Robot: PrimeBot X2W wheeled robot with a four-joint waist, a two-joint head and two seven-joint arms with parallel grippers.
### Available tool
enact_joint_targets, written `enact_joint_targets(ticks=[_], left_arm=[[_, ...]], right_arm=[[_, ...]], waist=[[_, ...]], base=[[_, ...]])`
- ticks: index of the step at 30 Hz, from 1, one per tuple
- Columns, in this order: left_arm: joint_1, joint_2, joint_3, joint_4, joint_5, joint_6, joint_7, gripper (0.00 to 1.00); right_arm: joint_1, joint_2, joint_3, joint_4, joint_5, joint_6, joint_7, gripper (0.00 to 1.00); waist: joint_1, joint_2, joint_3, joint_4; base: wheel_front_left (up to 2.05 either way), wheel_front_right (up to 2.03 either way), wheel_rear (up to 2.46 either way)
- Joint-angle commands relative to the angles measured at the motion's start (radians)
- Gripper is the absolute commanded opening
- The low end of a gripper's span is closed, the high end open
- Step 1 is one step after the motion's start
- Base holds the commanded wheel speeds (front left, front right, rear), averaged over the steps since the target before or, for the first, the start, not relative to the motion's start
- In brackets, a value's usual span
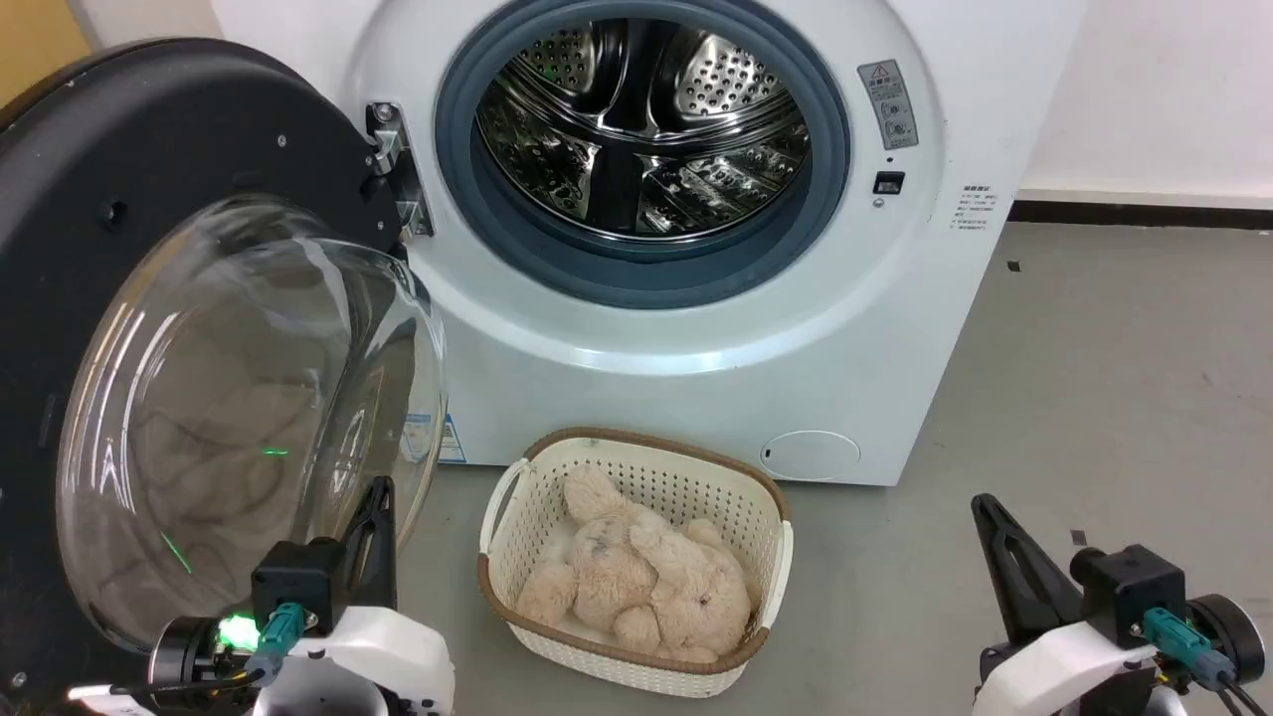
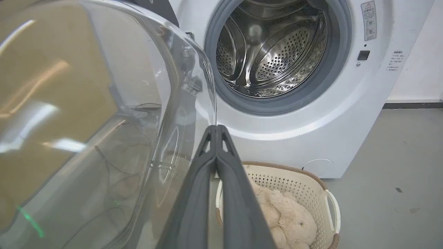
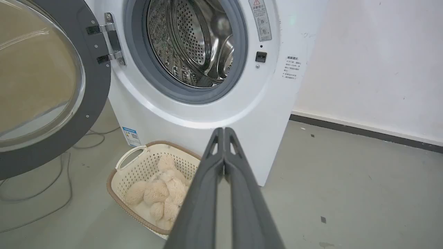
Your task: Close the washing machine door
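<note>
Washing machine door (image 1: 149,149) is swung wide open, left of the washing machine (image 1: 696,378); left gripper (image 2: 217,128), pinched together and empty, is held beside its glass; right gripper (image 3: 224,130) is likewise pinched.

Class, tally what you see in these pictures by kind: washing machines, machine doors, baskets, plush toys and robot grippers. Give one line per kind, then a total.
washing machine: 1
washing machine door: 1
basket: 1
plush toy: 1
grippers: 2 (left gripper, right gripper)
Total: 6
</note>
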State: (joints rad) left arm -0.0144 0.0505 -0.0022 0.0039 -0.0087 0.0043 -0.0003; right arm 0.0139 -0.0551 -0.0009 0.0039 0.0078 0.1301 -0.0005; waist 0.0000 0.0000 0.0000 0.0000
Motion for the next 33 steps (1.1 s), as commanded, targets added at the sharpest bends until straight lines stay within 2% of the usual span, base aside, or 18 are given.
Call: enact_joint_targets(ticks=[1, 30, 31, 33], left_arm=[[0.014, 0.000, 0.002, -0.004, 0.009, -0.004, 0.000, 0.00], [0.014, 0.000, 0.002, -0.004, 0.009, -0.004, 0.000, 0.00], [0.000, 0.000, 0.000, 0.000, 0.000, 0.000, 0.000, 1.00], [0.000, 0.000, -0.001, 0.001, -0.002, 0.001, 0.000, 1.00]], right_arm=[[-0.014, 0.005, 0.001, -0.004, -0.008, 0.001, 0.000, 0.00], [-0.014, 0.005, 0.001, -0.004, -0.008, 0.001, 0.000, 0.00], [0.000, 0.000, 0.000, 0.000, 0.000, 0.000, 0.000, 1.00], [0.001, 0.000, 0.000, 0.000, 0.001, 0.000, 0.000, 1.00]], waist=[[0.0000, 0.0000, 0.000, 0.000], [0.0000, 0.0000, 0.000, 0.000], [0.0001, 0.0000, 0.000, 0.000], [0.0001, 0.0000, 0.000, 0.000]], base=[[0.00, 0.00, 0.00], [0.00, 0.00, 0.00], [0.00, 0.00, 0.00], [0.00, 0.00, 0.00]])
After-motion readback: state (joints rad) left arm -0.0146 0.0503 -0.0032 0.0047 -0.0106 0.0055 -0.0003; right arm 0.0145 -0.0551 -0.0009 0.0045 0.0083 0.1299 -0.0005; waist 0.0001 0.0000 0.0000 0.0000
